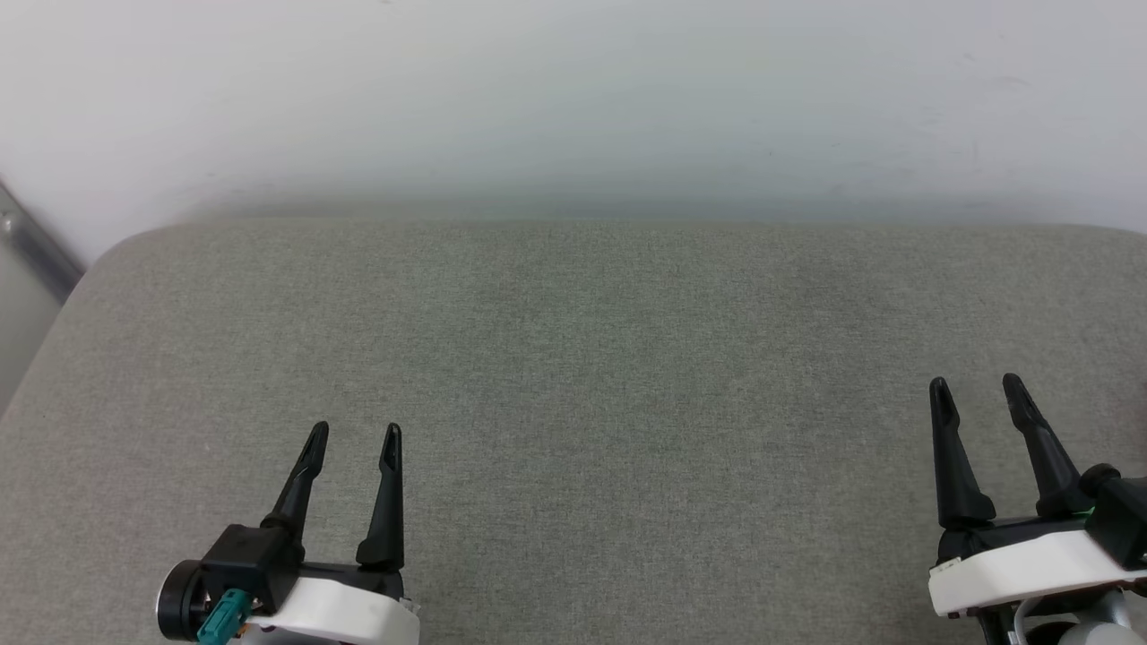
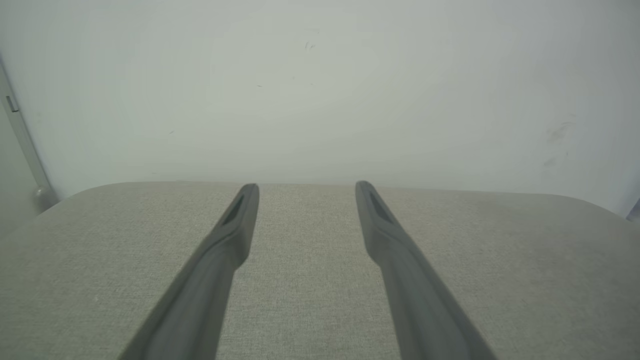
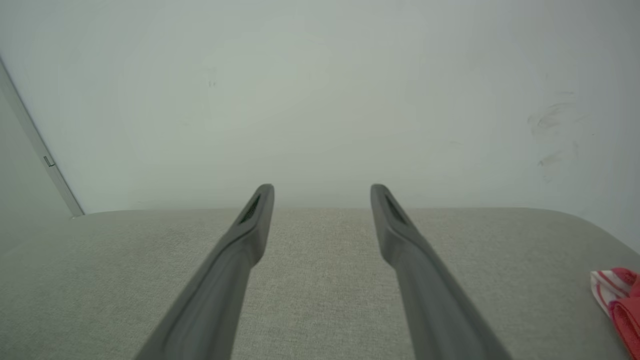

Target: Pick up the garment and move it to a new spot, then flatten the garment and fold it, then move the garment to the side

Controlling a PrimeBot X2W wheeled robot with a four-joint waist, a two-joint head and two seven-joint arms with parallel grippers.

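Garment (image 3: 620, 300) corner visible, axis unclear; L end effector (image 1: 355, 432) & R end effector (image 1: 975, 382) spread, empty.

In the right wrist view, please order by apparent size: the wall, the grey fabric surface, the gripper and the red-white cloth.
1. white wall
2. grey fabric surface
3. right gripper, enlarged by nearness to the camera
4. garment, cut off at the right edge; true size unsure

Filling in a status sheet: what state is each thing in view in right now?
left gripper: open, holding nothing.
right gripper: open, holding nothing.
garment: red and white edge lying bunched on the surface, unheld, apart from both grippers.
grey padded surface: flat, smooth.
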